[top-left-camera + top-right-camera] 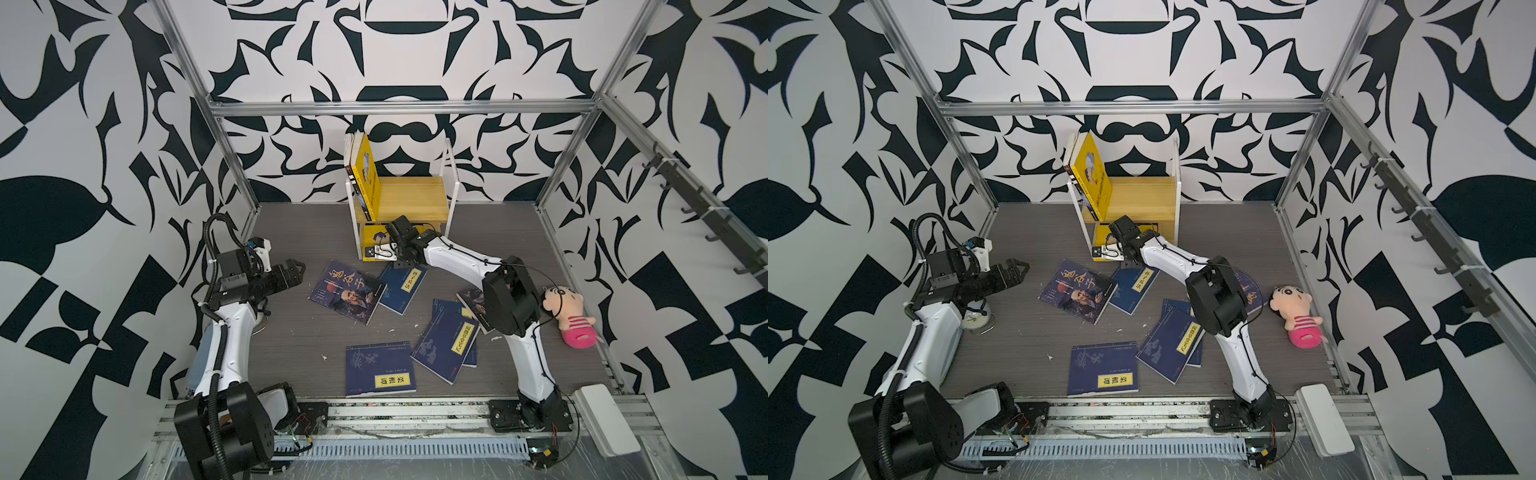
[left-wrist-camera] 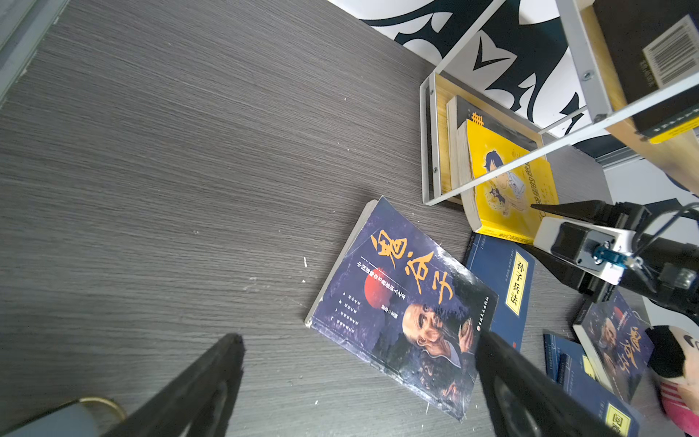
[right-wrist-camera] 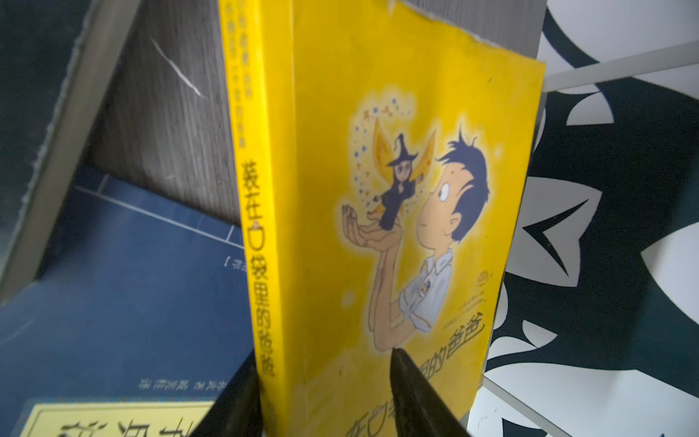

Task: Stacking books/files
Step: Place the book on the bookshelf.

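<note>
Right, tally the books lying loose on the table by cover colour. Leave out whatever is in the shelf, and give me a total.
Navy books: 4 (one mostly hidden under another)
Purple face books: 2 (one partly behind the right arm)
Total: 6

Your grey table [image 1: 291,340] holds a small shelf [image 1: 415,199] at the back, four navy books [image 1: 380,368], two old-man books [image 1: 347,297] and a doll [image 1: 569,320]. A yellow book [image 1: 368,174] leans on the shelf's top board.
</note>
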